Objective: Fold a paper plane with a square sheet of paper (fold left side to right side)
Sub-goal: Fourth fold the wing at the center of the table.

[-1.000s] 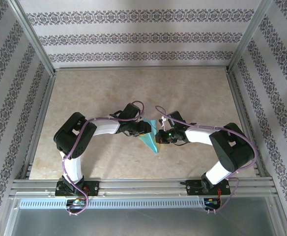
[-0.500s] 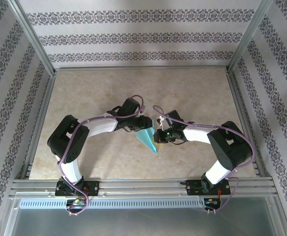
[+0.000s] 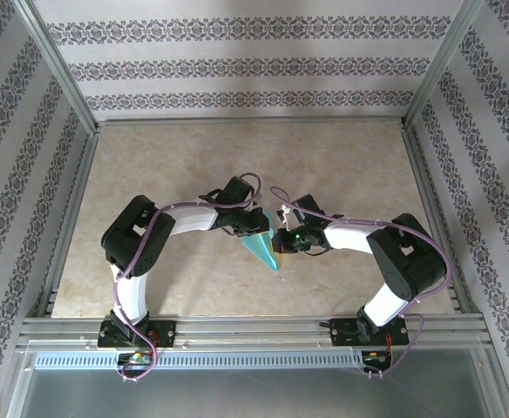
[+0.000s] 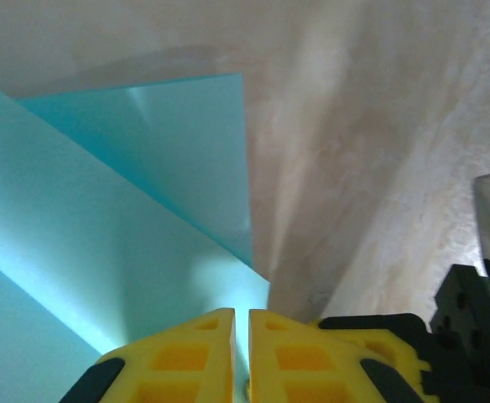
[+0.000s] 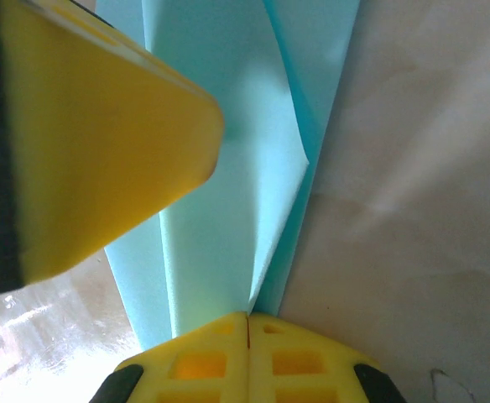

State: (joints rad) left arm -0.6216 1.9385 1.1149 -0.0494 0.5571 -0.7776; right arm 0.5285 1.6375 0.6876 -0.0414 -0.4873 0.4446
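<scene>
plane, top view: plane [image 3: 263, 248] lies on the table [image 3: 342, 174] about midway between the two arms, a slim cyan wedge. Its long axis runs slantwise, wide end far and left, tip near and right.
left claw, top view: left claw [image 3: 259, 230] sits on the wide far end, at the left flap.
right claw, top view: right claw [image 3: 281, 245] touches the right edge, just beside the left one.
arm pose, top view: each arm has its elbow thrown outward and its forearm reaching in low toward the centre, so the two wrists almost meet over the paper.
key relation: the flap to be carried lies on the left claw's own side and the fold line runs along the long axis. By my reading the left arm must sweep rightward across that axis while the right one pins the other side.

left claw, left wrist view: left claw [image 4: 241, 312] has its yellow fingers drawn nearly together, a hairline gap between them, and a cyan layer of the plane [image 4: 102, 252] runs into that gap. I judge it still closing on the paper.
paper, left wrist view: layers fan up and left from the fingers. Bare table [image 4: 354, 126] lies to the right.

right claw, right wrist view: right claw [image 5: 247, 317] is clenched, and a crease of the plane [image 5: 228, 168] runs straight into the seam, so it looks gripped there.
neighbour, right wrist view: one finger [image 5: 102, 143] of the left claw looms close above the paper at upper left. Table [image 5: 413, 210] lies to the right.
</scene>
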